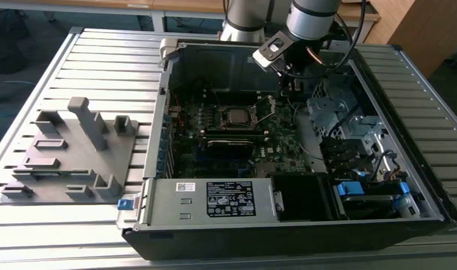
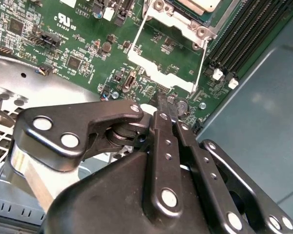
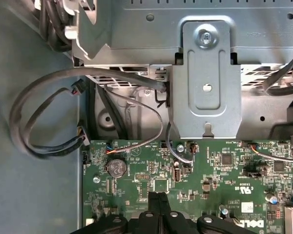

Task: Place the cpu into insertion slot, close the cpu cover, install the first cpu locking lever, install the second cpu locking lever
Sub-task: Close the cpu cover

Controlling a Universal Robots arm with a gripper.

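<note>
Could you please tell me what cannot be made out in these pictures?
- The cpu: cut off by the picture's edge in the second wrist view, too small in the exterior view; its seating cannot be judged.
- The cpu cover: how far it stands open; the second wrist view's angle hides this.
- The gripper: whether its shut tips touch the board; its own body hides this in both wrist views.

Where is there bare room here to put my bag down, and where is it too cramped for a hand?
Bare slatted table lies beyond the grey fixture tray, in front of it, and at the exterior view's right of the computer case. Inside the case it is crowded: cables, drive cages and the claw close over the motherboard.
</note>
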